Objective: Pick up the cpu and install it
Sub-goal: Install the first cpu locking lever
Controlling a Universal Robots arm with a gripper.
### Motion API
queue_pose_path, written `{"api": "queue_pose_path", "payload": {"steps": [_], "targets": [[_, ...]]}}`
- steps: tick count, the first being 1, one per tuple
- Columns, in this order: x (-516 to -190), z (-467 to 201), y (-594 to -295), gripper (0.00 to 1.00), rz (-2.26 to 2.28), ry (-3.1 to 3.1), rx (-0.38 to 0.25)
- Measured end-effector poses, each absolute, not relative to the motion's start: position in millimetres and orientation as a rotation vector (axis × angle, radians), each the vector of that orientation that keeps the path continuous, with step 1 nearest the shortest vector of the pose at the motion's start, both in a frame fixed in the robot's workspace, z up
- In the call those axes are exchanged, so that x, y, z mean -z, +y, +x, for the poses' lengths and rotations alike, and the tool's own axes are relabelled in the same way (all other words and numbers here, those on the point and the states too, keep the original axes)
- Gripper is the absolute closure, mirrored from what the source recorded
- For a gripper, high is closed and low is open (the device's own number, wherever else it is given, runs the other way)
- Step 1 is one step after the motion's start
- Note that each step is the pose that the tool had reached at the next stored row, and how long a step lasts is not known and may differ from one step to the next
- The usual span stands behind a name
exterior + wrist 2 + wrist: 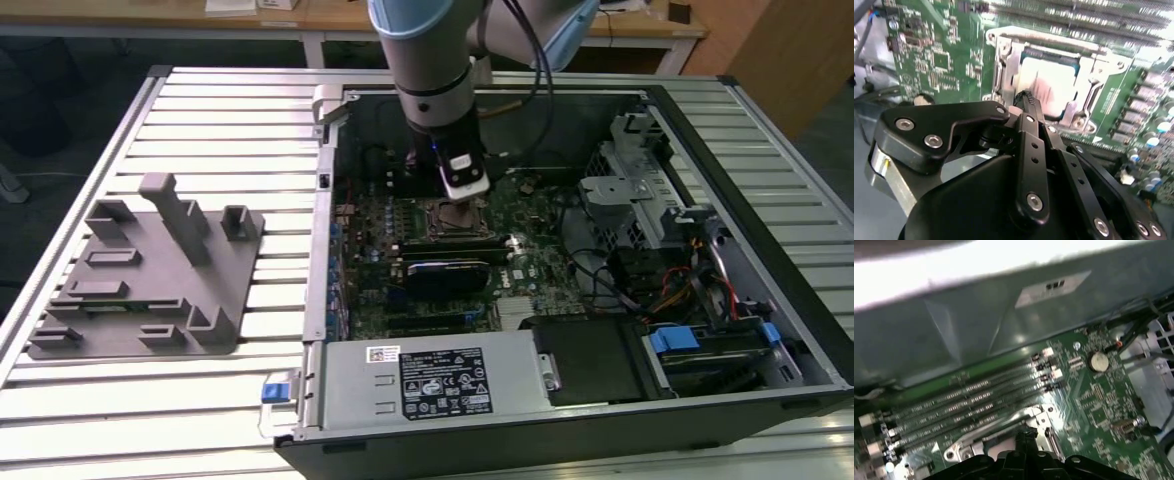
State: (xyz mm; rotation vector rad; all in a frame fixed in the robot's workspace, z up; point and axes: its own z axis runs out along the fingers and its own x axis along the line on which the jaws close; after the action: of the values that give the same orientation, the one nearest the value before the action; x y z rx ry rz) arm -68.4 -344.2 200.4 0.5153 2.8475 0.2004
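The cpu (1049,82), a flat square chip with a shiny silver top, lies level inside the metal socket frame (1004,55) on the green motherboard (939,60). My gripper (1026,97) hangs straight over the socket, its black fingers drawn together, with the tips at the chip's near edge. I cannot tell whether the tips touch the chip. In the exterior view the gripper (463,197) stands inside the open computer case, just above the cpu (466,216). The fingertips (1025,436) also show in the first wrist view, over the socket frame (1004,432).
A grey plastic fixture tray (147,270) sits on the slatted table at the exterior view's left. Inside the case, a black module (447,272) and the power supply (427,380) lie nearer the camera, with a drive cage (641,180) and cables at the right. Memory slots (954,400) run beside the socket.
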Motion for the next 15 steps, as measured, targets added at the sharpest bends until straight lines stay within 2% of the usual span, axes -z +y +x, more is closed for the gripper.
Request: {"api": "queue_pose_path", "payload": {"steps": [15], "targets": [[-200.3,-67.5,-344.1,0.89,0.515,2.872,-0.150]]}}
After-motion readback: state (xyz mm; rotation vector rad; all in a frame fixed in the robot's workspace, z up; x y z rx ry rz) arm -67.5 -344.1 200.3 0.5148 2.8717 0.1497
